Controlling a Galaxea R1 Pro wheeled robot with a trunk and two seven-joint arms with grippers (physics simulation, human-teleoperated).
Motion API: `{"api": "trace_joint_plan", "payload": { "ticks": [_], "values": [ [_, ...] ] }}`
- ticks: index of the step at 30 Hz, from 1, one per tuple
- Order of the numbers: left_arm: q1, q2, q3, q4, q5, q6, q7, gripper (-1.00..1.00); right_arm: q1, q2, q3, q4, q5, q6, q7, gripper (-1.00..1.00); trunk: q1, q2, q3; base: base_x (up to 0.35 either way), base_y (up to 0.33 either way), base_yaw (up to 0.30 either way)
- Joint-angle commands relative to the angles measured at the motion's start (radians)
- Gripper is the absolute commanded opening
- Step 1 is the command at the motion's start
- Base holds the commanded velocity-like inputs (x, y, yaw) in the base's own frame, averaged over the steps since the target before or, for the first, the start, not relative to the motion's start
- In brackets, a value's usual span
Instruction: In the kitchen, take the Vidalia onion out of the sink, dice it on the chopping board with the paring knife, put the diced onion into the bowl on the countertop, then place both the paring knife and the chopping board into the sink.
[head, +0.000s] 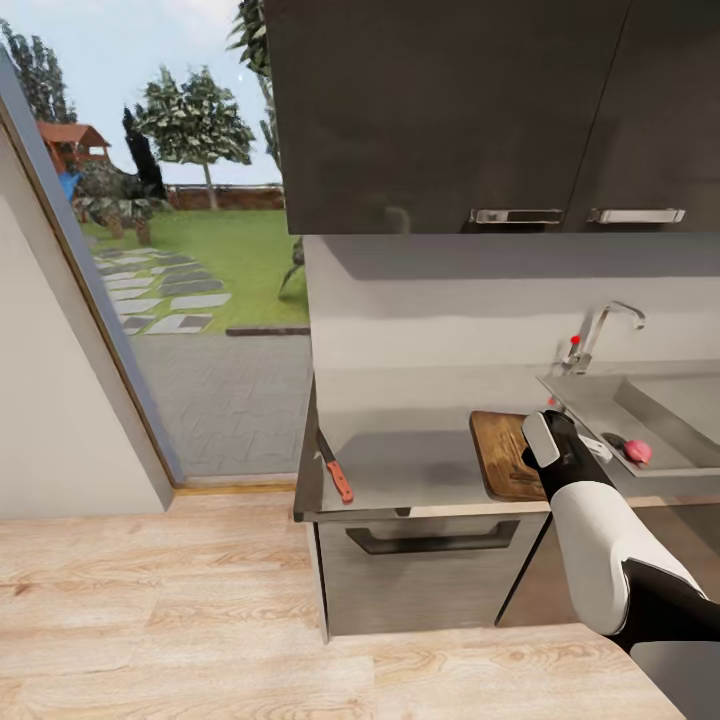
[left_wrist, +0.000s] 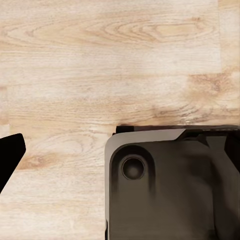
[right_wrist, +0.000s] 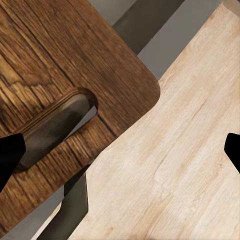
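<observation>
The right tool (right_wrist: 120, 150) was open, its two dark fingertips (right_wrist: 10, 157) spread wide at the edges of the wrist view, hovering over the near end of the chopping board (head: 503, 455) right by the slot handle hole (right_wrist: 55, 127). That corner of the board stuck out past the bench (head: 400, 465) front edge, with wood floor (head: 150, 620) showing below it. From the head view the right arm (head: 600, 540) reached up over the board's near right side.

The left tool (left_wrist: 10, 155) was pointed down at the floor next to a dark part of the robot's base (left_wrist: 170, 185); both dark fingertips were visible, wide apart, so it was open.

The paring knife (head: 335, 468) lay at the left end of the bench, well apart from the board. A pinkish round thing, probably the onion (head: 637, 451), sat in the sink (head: 600, 405) to the right, under the faucet (head: 600, 335). Dark upper cabinets (head: 450, 110) hung above.
</observation>
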Motion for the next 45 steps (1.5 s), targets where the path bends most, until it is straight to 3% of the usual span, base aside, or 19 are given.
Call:
{"api": "trace_joint_plan", "payload": {
  "ticks": [1, 15, 45],
  "values": [
    [0.0, 0.0, 0.0, -0.001, 0.0, -0.002, 0.0, 1.0, -0.001, 0.0, 0.001, -0.001, -0.009, 0.003, -0.007, 1.0, 0.0, -0.002, -0.002, 0.0, 0.0, 0.0],
    [0.0, 0.0, 0.0, -0.001, -0.001, -0.002, 0.0, 1.0, -0.001, 0.0, 0.001, -0.001, -0.009, 0.003, -0.007, 1.0, 0.0, -0.002, -0.017, 0.05, 0.0, 0.0],
    [0.0, -0.001, 0.0, -0.001, -0.001, -0.002, 0.0, 1.0, -0.001, 0.0, 0.002, 0.0, -0.009, 0.002, -0.007, 1.0, 0.0, -0.002, -0.022, 0.005, 0.0, 0.0]
  ]
}}
